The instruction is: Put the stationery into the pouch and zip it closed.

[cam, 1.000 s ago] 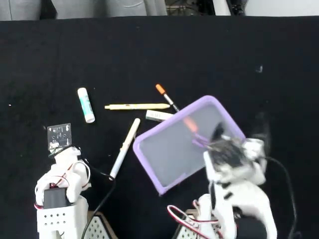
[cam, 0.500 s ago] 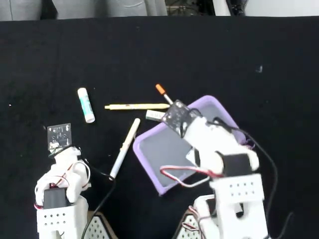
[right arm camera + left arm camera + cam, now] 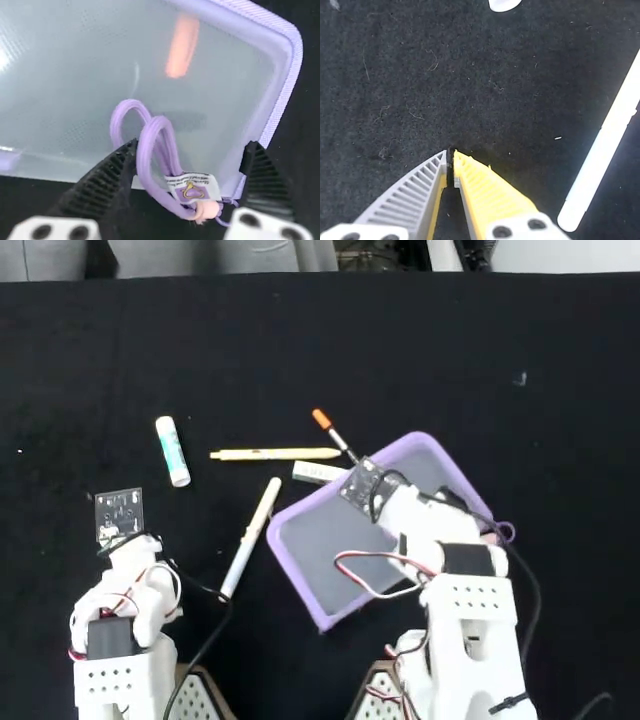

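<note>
Purple-edged and see-through, the pouch (image 3: 318, 545) lies flat and tilted on the black cloth (image 3: 500, 360), right of the middle, just in front of the right arm (image 3: 450, 550). The right gripper (image 3: 192, 150) hangs over one corner of the pouch, its jaws spread wide either side of the purple cord loop (image 3: 152, 135) and its small tag (image 3: 192, 186). An orange shape (image 3: 181, 45) shows through the plastic. By the pouch's far edge lie an orange-tipped pen (image 3: 328, 430), a short white piece (image 3: 318, 472) and a yellow pen (image 3: 275, 453). A white pen (image 3: 250, 535) lies to the left of the pouch, and a glue stick (image 3: 172, 450) farther off. The left gripper (image 3: 451, 152) sits low over the cloth near the white pen, jaws pressed together on nothing.
</note>
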You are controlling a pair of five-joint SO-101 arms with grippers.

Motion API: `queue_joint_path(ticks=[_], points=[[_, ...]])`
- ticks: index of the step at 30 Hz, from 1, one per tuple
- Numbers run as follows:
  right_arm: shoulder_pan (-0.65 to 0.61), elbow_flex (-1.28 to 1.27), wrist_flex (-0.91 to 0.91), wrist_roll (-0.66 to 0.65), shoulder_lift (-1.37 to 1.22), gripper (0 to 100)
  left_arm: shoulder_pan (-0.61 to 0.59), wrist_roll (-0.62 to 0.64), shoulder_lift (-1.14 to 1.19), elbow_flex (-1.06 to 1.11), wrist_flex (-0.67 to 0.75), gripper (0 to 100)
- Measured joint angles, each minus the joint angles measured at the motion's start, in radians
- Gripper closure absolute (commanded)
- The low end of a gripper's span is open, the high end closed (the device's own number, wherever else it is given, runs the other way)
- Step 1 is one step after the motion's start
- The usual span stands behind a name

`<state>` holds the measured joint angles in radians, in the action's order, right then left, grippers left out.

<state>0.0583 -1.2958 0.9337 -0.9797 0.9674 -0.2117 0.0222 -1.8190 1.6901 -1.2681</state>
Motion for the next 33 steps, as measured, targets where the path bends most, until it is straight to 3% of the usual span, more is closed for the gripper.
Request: queue_joint_path(ticks=[7,15,24,28,33], points=[[0.0,-0.008,-0.035,0.0,0.0,73.4,0.0,0.0,0.0,0.0,0.0,97],[-0.025,0.084,0.201,-0.003,0.0,67.6,0.0,0.0,0.0,0.0,0.0,97],[-0.069,0.153,0.305,-0.003,0.0,67.6,0.0,0.0,0.0,0.0,0.0,97],[-0.114,0.103,0.299,-0.003,0.0,67.6,0.0,0.0,0.0,0.0,0.0,97],[-0.132,-0.029,0.143,-0.003,0.018,67.7,0.0,0.0,0.0,0.0,0.0,97]])
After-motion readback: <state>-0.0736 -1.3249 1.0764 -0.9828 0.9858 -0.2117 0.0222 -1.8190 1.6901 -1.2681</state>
